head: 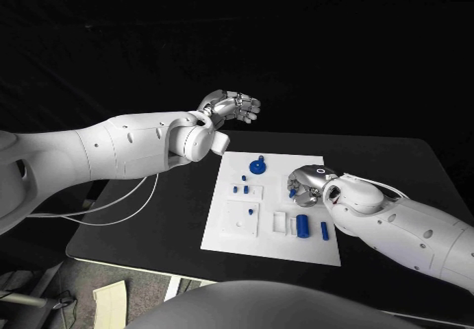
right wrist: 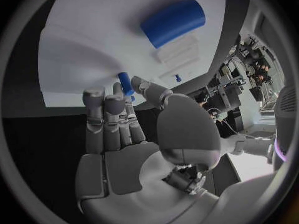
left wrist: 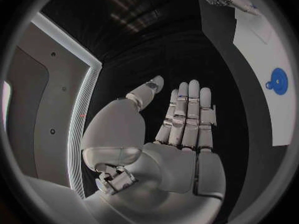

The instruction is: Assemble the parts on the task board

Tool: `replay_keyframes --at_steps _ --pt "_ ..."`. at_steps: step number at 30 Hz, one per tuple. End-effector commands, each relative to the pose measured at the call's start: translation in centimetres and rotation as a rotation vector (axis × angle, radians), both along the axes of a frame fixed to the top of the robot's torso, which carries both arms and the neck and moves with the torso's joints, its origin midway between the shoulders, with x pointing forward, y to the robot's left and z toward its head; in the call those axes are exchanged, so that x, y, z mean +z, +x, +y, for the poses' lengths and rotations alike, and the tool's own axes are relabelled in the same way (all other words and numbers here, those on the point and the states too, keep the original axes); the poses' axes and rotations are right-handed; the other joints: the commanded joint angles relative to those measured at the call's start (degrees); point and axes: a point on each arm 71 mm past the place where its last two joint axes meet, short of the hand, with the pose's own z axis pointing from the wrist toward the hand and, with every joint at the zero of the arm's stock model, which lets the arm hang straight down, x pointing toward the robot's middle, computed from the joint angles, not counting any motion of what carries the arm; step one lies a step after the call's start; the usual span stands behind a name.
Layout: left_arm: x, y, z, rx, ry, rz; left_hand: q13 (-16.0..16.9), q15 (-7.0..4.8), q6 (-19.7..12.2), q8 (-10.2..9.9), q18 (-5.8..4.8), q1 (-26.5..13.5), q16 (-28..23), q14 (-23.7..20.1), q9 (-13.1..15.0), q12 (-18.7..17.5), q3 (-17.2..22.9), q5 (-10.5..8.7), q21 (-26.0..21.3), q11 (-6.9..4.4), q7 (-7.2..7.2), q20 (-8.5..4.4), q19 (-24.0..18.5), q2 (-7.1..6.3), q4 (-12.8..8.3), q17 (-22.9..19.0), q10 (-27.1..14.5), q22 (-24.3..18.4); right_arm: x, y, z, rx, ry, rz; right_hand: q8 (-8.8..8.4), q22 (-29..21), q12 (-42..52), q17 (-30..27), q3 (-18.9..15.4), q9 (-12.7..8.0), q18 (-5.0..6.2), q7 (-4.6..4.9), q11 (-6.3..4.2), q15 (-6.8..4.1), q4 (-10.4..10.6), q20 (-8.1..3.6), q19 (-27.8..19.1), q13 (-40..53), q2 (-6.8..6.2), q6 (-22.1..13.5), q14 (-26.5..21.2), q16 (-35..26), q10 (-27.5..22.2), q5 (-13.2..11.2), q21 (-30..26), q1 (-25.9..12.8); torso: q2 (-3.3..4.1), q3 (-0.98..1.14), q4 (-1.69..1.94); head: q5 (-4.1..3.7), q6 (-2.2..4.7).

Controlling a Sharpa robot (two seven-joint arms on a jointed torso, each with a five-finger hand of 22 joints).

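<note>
While pinched between thumb and fingertips of the silver right hand (head: 308,184), small blue peg (right wrist: 125,82) held just above the flat white task board (head: 229,236).
Beyond those fingers on the board: fat blue cylinder (head: 302,225), slim blue rod (head: 324,230), round blue disc (head: 257,166). Well apart, raised over the black table (head: 138,236): silver left hand (left wrist: 181,134), fingers straight, side by side, gripping nothing.
</note>
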Motion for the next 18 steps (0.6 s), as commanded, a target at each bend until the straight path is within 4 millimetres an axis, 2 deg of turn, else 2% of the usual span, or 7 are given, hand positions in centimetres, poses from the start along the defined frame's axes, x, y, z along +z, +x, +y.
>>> replay_keyframes --at_steps 1,14,18 --pt "0.22 0.05 -0.13 -0.003 -0.010 -0.013 -0.08 0.18 -0.28 0.21 0.49 -0.24 -0.39 0.38 -0.07 0.31 -0.22 0.33 -0.19 -0.07 0.06 0.19 0.06 0.13 0.10 0.11 -0.22 0.08 -0.26 -0.25 0.28 0.023 -0.006 -0.001 0.29 0.94 0.23 -0.07 0.62 -0.02 6.22 -0.10 -0.08 -0.40 0.02 -0.11 0.13 0.14 0.55 0.42 0.01 0.22 0.47 -0.32 0.32 -0.15 -0.01 -0.01 0.00 0.03 -0.05" --pt "0.21 0.07 -0.17 -0.004 -0.010 -0.012 -0.11 0.18 -0.30 0.24 0.49 -0.27 -0.46 0.39 -0.10 0.31 -0.23 0.34 -0.21 -0.07 0.06 0.19 0.06 0.14 0.14 0.19 -0.23 0.09 -0.49 -0.43 0.66 0.024 0.004 -0.016 0.54 1.02 0.78 -0.10 1.37 0.13 6.22 -0.32 -0.33 -0.65 0.03 -0.31 0.22 0.48 0.67 0.95 0.03 0.37 0.85 -0.32 0.58 -0.77 -0.03 0.01 -0.06 0.10 -0.29" --pt "0.20 0.08 -0.19 -0.004 -0.010 -0.012 -0.12 0.18 -0.31 0.24 0.49 -0.28 -0.48 0.40 -0.11 0.31 -0.23 0.34 -0.22 -0.07 0.06 0.19 0.07 0.14 0.15 0.21 -0.23 0.09 -0.30 -0.41 0.66 0.022 0.019 -0.036 1.17 1.08 1.62 -0.08 2.35 0.44 6.22 -0.82 -0.81 -1.13 -0.07 -0.66 0.18 0.95 1.59 2.16 -0.03 0.49 1.89 -0.31 0.77 -0.72 -0.04 -0.02 -0.06 0.11 -0.28"
